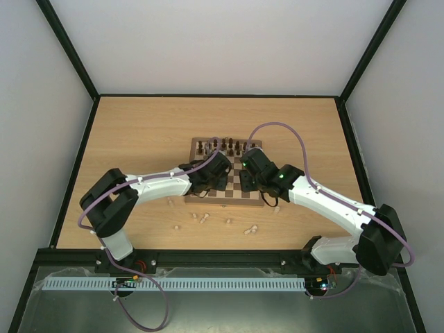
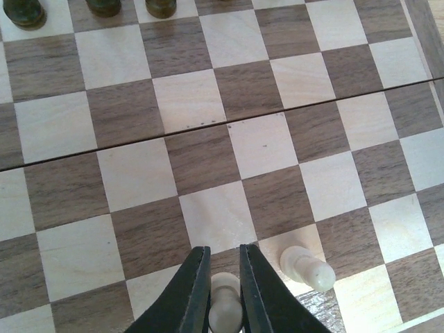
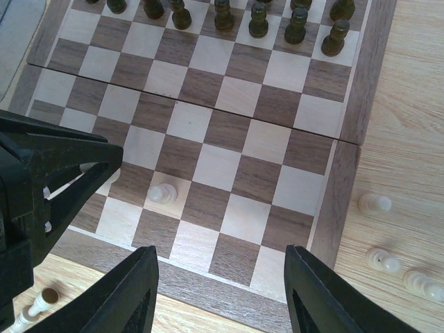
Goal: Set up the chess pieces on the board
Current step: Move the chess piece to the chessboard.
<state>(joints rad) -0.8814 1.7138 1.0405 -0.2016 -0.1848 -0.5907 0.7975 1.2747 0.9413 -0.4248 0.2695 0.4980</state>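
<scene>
The board (image 1: pixel 237 183) lies mid-table, with dark brown pieces along its far rows. In the left wrist view my left gripper (image 2: pixel 223 251) is shut on a cream pawn (image 2: pixel 226 311), held upright just over a near square of the board (image 2: pixel 208 152). A second cream pawn (image 2: pixel 306 268) stands one square to its right; it also shows in the right wrist view (image 3: pixel 162 193). My right gripper (image 3: pixel 220 260) is open and empty, above the near border of the board (image 3: pixel 350 104). From above, the left gripper (image 1: pixel 208 187) and right gripper (image 1: pixel 262 194) are close together.
Loose cream pieces lie on the table in front of the board (image 1: pixel 204 218), (image 1: pixel 228 222), (image 1: pixel 251 229). Others lie right of the board (image 3: pixel 374 203), (image 3: pixel 383 260), (image 3: pixel 423 283). Dark pieces (image 3: pixel 258 21) fill the far rows. The left arm's fingers (image 3: pixel 62 177) are close to my right gripper.
</scene>
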